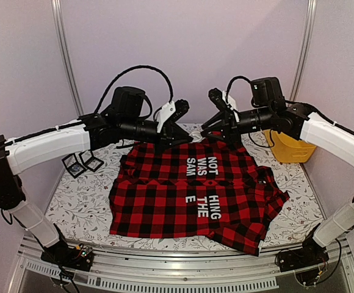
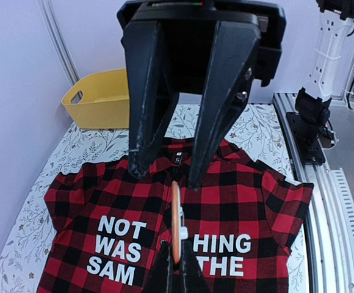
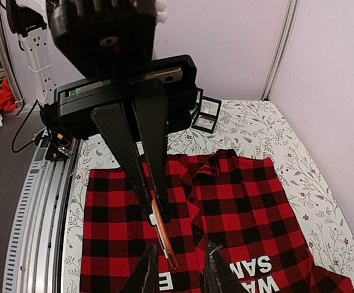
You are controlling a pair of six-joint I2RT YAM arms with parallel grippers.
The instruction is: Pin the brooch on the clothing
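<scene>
The red-and-black checked shirt [image 1: 165, 201] with white letters lies flat on the table, collar at the right side. It also shows in the left wrist view [image 2: 244, 207] and the right wrist view [image 3: 244, 201]. My left gripper [image 1: 186, 139] [image 2: 177, 259] is shut on the brooch [image 2: 176, 220], a thin orange disc with a white pin back, held edge-on above the shirt's body. My right gripper [image 1: 209, 131] [image 3: 180, 268] faces it, open, with the brooch's free end [image 3: 165, 238] between its fingertips; I cannot tell if they touch.
A yellow bin [image 1: 290, 149] [image 2: 101, 101] stands at the far right. Two small black open frames [image 1: 82, 163] [image 3: 207, 114] sit at the far left. A floral cloth [image 1: 73, 201] covers the table, and a metal rail [image 1: 165, 282] runs along the near edge.
</scene>
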